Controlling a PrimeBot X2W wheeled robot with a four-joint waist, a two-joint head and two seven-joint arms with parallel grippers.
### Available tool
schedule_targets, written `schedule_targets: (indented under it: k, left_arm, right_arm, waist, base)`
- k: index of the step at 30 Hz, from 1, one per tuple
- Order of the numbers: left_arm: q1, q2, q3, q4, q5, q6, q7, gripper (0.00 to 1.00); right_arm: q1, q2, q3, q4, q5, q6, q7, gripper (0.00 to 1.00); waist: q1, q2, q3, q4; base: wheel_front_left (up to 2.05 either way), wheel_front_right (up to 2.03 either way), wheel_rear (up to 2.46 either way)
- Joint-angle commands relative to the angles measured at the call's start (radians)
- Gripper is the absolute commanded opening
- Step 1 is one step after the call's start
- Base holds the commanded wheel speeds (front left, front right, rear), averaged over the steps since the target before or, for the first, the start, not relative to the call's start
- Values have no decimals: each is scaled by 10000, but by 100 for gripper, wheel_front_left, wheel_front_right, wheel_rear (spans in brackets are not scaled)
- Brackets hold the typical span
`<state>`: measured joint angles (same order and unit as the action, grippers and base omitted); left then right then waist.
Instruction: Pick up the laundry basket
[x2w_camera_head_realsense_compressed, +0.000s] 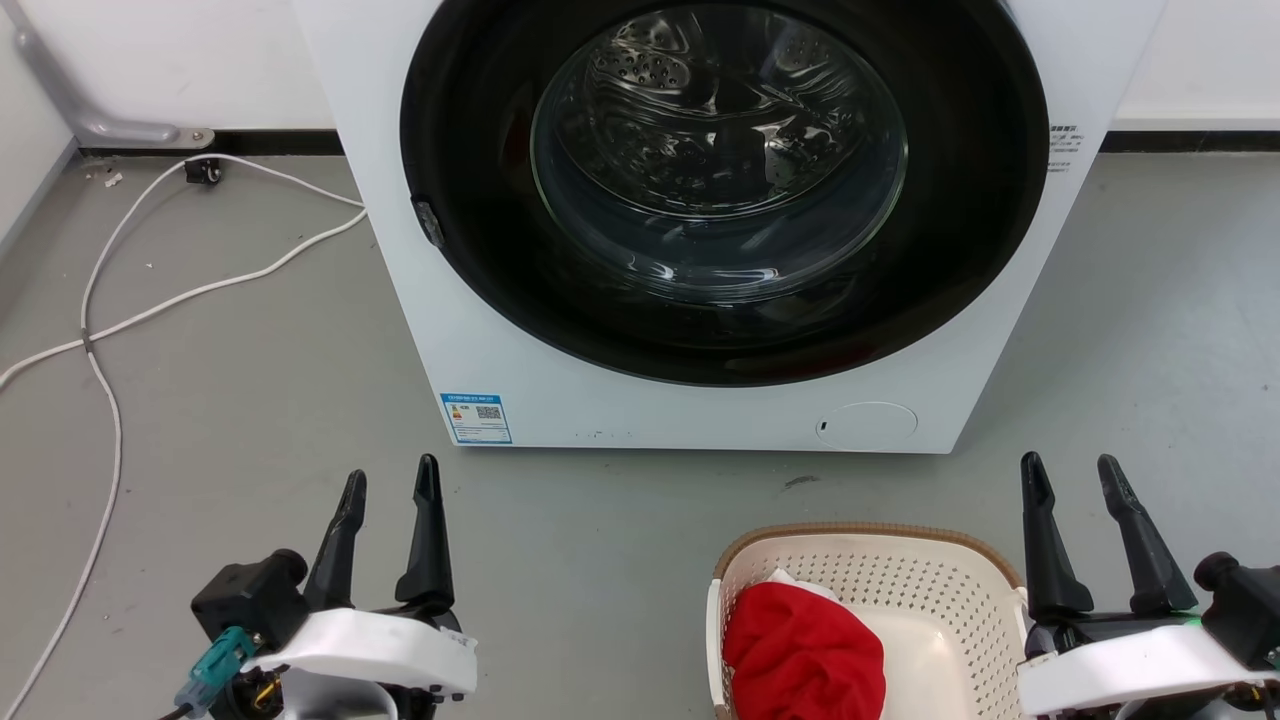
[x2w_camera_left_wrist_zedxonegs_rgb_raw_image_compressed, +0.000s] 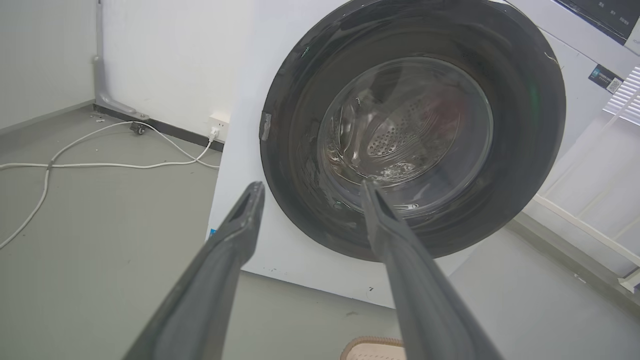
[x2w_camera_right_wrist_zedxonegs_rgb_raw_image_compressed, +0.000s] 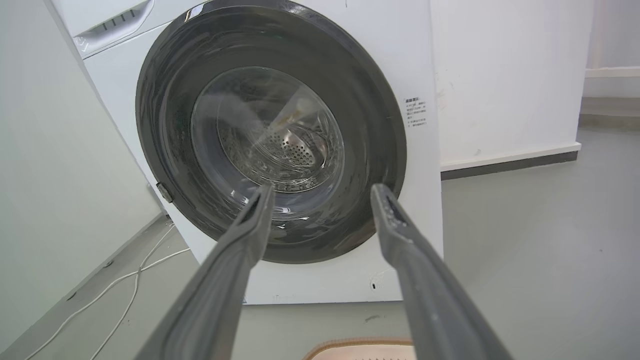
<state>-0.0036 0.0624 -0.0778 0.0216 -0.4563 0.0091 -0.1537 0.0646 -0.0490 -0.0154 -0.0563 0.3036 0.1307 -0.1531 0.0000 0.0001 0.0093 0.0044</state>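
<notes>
Finds the laundry basket (x2w_camera_head_realsense_compressed: 860, 528) on the grey floor (x2w_camera_head_realsense_compressed: 250, 420), near the front of the washing machine (x2w_camera_head_realsense_compressed: 600, 380), at the lower right of the head view. Notes a red garment (x2w_camera_head_realsense_compressed: 800, 650) inside it, against the left wall. Records the left gripper (x2w_camera_head_realsense_compressed: 392, 470) spread and empty, well apart from the basket; the right gripper (x2w_camera_head_realsense_compressed: 1070, 462) likewise spread and empty, just beside the basket's right end. Judges both held raised, fingers aimed at the machine, ready to reach; lift not yet begun. Attributes the basket's place to loading the drum. Flags a white cable (x2w_camera_head_realsense_compressed: 200, 290) at far left, well apart from the basket.
</notes>
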Motion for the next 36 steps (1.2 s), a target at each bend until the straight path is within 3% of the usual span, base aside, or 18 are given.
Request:
schedule_targets:
  k: [1, 36]
  left_arm:
    - [46, 83, -66, -156, 287, 55, -109, 100]
    - [395, 164, -611, -421, 3406, 451, -862, 100]
  right_arm:
    - [92, -26, -7, -170, -331, 0, -104, 100]
    - [616, -21, -49, -763, -2984, 0, -867, 100]
  waist:
    - [0, -1, -4, -1]
    - [0, -1, -60, -1]
  base:
    - [0, 0, 0]
    - [0, 0, 0]
